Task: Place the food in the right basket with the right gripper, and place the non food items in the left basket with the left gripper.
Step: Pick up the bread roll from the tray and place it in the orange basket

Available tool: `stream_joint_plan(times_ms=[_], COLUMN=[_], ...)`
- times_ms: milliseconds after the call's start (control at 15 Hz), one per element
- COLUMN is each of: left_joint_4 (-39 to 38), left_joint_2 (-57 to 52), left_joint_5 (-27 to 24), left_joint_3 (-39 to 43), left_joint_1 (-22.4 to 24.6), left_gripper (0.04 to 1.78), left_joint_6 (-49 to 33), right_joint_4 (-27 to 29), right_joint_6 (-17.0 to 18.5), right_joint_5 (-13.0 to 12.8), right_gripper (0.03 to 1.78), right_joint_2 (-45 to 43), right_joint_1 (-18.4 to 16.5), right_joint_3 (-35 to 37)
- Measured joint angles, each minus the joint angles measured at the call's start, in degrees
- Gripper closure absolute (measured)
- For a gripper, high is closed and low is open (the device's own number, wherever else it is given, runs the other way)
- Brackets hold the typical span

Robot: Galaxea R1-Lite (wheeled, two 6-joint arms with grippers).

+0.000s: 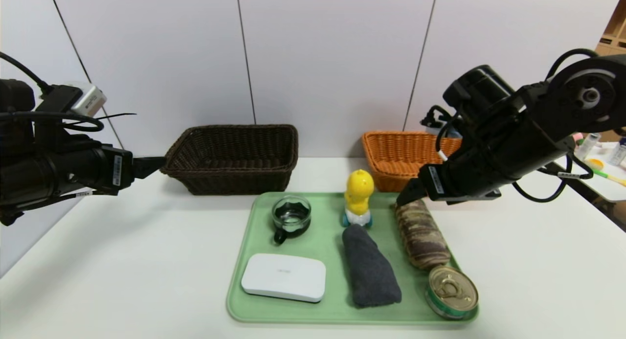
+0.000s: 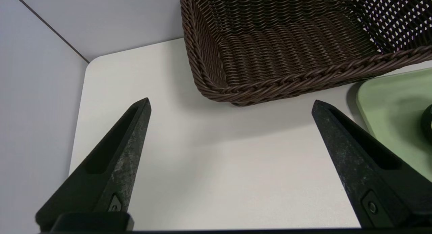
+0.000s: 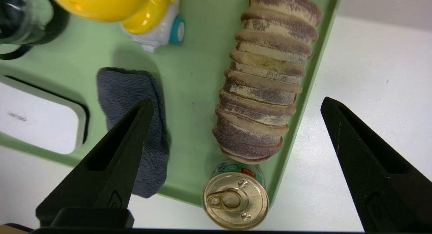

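bread roll (image 1: 421, 235): long, brown-purple swirls, on tray (image 1: 254, 241) right edge, tin (image 1: 451, 291) at its near end
right gripper (image 3: 236, 104): above roll, fingers wide open, empty
left gripper (image 2: 231, 104): beside dark basket (image 1: 233, 157), left of tray, fingers wide open, empty

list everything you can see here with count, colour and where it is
tray: 1, green, table centre
bread roll: 1, brown-purple, tray right side
tin: 1, gold lid, tray near-right corner
cloth: 1, dark grey, tray middle
duck toy: 1, yellow, tray far edge
glass cup: 1, clear, tray far left
box: 1, white, tray near left
left basket: 1, dark brown, behind tray
right basket: 1, orange, behind tray
left gripper: open, beside dark basket
right gripper: open, above bread roll
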Motion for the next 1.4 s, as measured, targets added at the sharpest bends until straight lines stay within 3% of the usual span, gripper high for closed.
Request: stream_joint_plan(times_ms=[333, 933, 1200, 1400], left_joint_4=[-5.7, -5.8, -5.8, -5.8], left_joint_2=[0.0, -1.3, -1.7, -2.1], left_joint_5=[1.9, 2.3, 2.4, 2.4], left_joint_3=[4.1, 5.8, 6.4, 6.4], left_joint_1=[0.0, 0.6, 0.7, 0.7], left_gripper=[0.13, 0.13, 0.13, 0.13], left_joint_6=[0.0, -0.2, -0.4, -0.7], right_joint_4=[-7.2, -9.4, -12.8, -13.0], right_joint_6=[1.4, 2.2, 2.0, 2.1], right_joint_5=[-2.4, -2.6, -2.7, -2.7], right_gripper=[0.10, 0.10, 0.10, 0.57], right_joint_2=[2.0, 4.5, 5.0, 5.4], right_joint_1=[-0.1, 0.1, 0.2, 0.6], right_joint_3=[7.3, 9.3, 10.9, 11.0])
